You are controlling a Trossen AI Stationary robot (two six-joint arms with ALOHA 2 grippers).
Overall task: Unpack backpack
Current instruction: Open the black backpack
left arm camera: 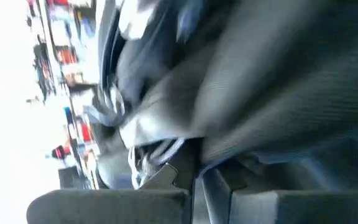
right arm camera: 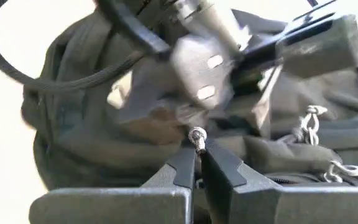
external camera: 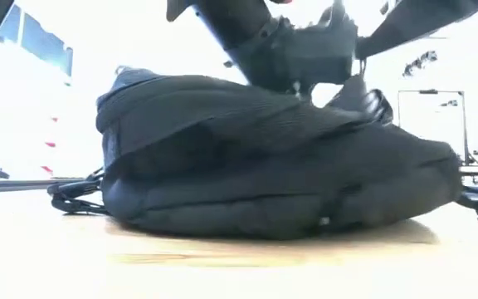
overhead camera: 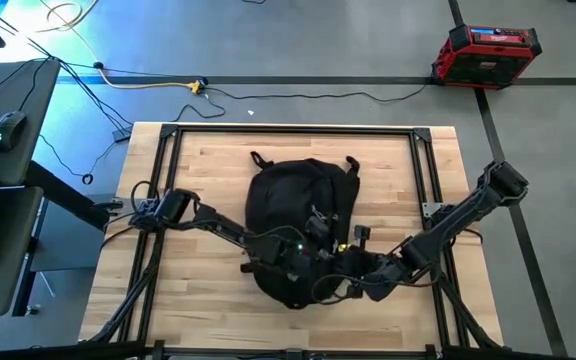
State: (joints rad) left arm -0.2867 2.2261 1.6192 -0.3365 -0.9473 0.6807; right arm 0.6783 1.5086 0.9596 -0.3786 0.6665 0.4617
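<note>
The black backpack point(overhead camera: 300, 225) lay flat on the wooden bench point(overhead camera: 208, 170), roughly midway between the left and right edges and reaching from close to the far edge toward the near edge, with its straps point(overhead camera: 260, 158) pointing to the far edge. Both arms were bent low and converged over the near end of the bag. The left arm ran in from the left edge, elbow down, and its left gripper point(overhead camera: 290, 252) rested on the near-left part of the backpack; in the left wrist view its fingers point(left arm camera: 166, 180) were pressed against the dark fabric beside a grey zipper pull point(left arm camera: 143, 158), but whether this claw was spread or closed cannot be told. The right arm reached in from the right edge and sloped down to the near-right part of the bag, where the right gripper point(right arm camera: 199, 163) had its two fingers pressed together, pinching a small metal zipper pull point(right arm camera: 197, 137). Two further corded pulls point(right arm camera: 309, 124) lay on the fabric just beside it. In the low view both wrists hung directly above the bag's top surface. No label or writing on the backpack could be read. Beyond the far right corner of the bench stood a red and black case point(overhead camera: 485, 55) on the floor, its markings illegible.
</note>
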